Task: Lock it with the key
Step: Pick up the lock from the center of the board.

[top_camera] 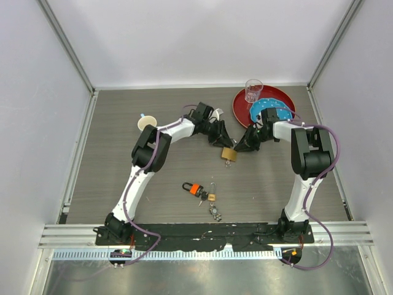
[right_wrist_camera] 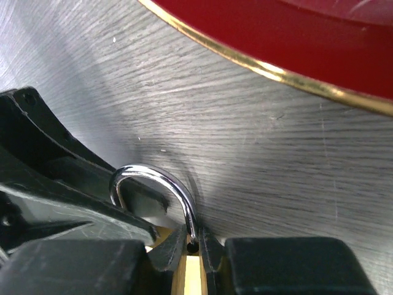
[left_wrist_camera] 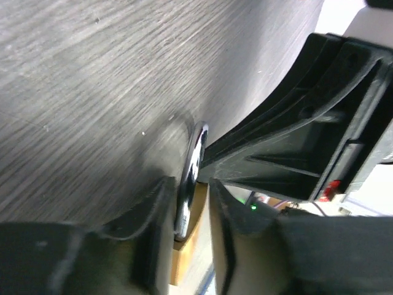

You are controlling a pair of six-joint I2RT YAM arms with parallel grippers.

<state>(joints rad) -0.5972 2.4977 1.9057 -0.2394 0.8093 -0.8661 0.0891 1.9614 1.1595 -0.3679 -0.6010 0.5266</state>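
Note:
The big brass padlock [top_camera: 228, 153] sits mid-table between my two grippers. My left gripper [top_camera: 222, 142] comes at it from the left. In the left wrist view its jaws [left_wrist_camera: 187, 190] flank the chrome shackle [left_wrist_camera: 195, 153] and press the brass body [left_wrist_camera: 184, 258]. My right gripper [top_camera: 241, 147] comes from the right, and its jaws [right_wrist_camera: 193, 236] are shut on the chrome shackle. The shackle [right_wrist_camera: 153, 175] arches up, one end right at its hole. A small padlock with an orange body and a black shackle lies loose nearer the bases, away from both grippers.
A tiny brass padlock [top_camera: 211, 197] with a silver keychain [top_camera: 215, 212] lies beside the orange padlock. A red plate [top_camera: 242, 110] at the back right holds a clear glass [top_camera: 253, 90] and a blue dish [top_camera: 270, 109]. A paper cup [top_camera: 145, 123] stands at the left.

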